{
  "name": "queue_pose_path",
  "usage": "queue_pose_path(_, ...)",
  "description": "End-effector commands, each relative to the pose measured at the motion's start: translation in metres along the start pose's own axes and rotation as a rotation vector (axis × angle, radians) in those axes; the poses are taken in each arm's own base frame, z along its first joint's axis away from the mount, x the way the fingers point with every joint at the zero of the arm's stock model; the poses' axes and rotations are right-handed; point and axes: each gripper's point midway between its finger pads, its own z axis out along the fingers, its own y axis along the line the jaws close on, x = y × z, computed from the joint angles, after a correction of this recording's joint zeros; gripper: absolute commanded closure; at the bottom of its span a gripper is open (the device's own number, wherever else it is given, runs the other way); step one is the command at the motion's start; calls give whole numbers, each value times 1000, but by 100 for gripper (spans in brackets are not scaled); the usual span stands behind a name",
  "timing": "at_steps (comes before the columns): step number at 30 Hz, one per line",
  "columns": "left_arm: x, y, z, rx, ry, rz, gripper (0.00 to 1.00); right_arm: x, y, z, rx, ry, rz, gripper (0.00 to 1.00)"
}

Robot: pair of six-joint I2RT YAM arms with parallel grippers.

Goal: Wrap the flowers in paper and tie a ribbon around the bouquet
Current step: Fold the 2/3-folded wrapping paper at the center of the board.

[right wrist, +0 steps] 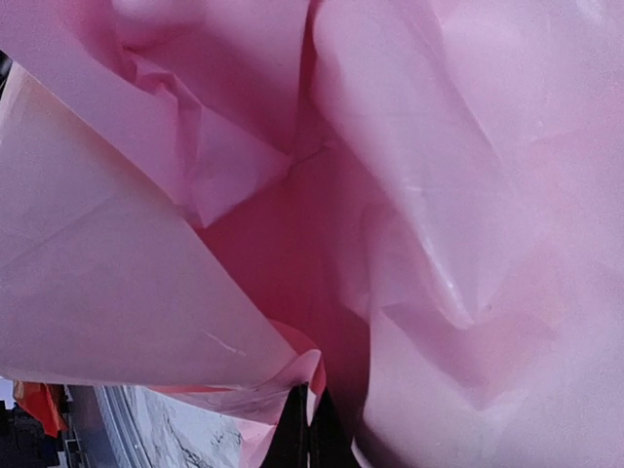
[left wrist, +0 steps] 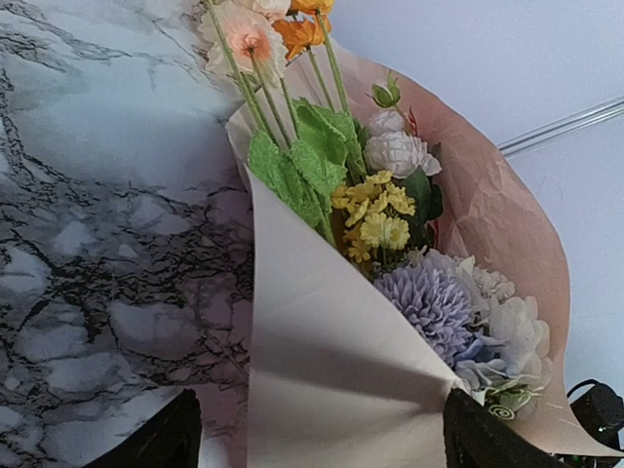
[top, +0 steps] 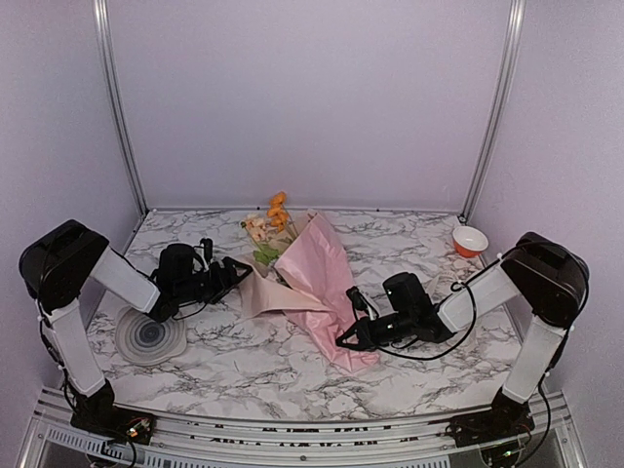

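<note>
At the lower left of the top view, a grey ringed disc (top: 149, 336) lay flat on the marbled worktop (top: 224, 370), just below the left arm. The left pincer (top: 237, 272) pointed toward the right, its tips just beside the left-hand flap of the paper (top: 317, 273). In the left wrist view its two dark fingers (left wrist: 161, 444) showed at the bottom corners of the frame, spread wide. A fold of paper stood in the gap between them, and they gripped nothing.

The bouquet (top: 302, 283) lay in the middle of the worktop, slanting from upper left to lower right, with the pale pink sheet loosely cupped round the stems. The flowers (top: 276, 216) stuck out of its upper end, with orange blossoms farthest up. The left wrist view looked into that open end and showed green leaves, small yellow blooms (left wrist: 375, 210), a whitish one and a lilac bloom (left wrist: 429, 302).

Right of centre, the right pincer (top: 343, 341) met the lower right part of the sheet. In the right wrist view crumpled pink filled nearly the whole frame. The fingertips (right wrist: 297, 434) sat pressed together at the bottom edge, nipping the paper.

At the upper right of the top view a small red-and-white bowl (top: 470, 241) stood well apart from the bouquet.
</note>
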Motion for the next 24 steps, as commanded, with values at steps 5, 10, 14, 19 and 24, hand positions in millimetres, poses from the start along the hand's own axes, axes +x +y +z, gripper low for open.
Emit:
queue_pose_path(5,17,-10,0,155,68,-54,14,-3,-6,1,44,9,-2,100)
queue_pose_path(10,22,14,-14,90,49,-52,14,-1,-6,1,44,12,-4,100)
queue_pose_path(14,10,6,-24,178,12,-35,13,1,-7,2,47,20,-6,100)
queue_pose_path(19,-10,-27,-36,387,-57,-56,12,0,-7,2,51,16,-3,100)
queue_pose_path(24,-1,-15,-36,411,-53,-145,16,-2,-5,2,57,18,-9,100)
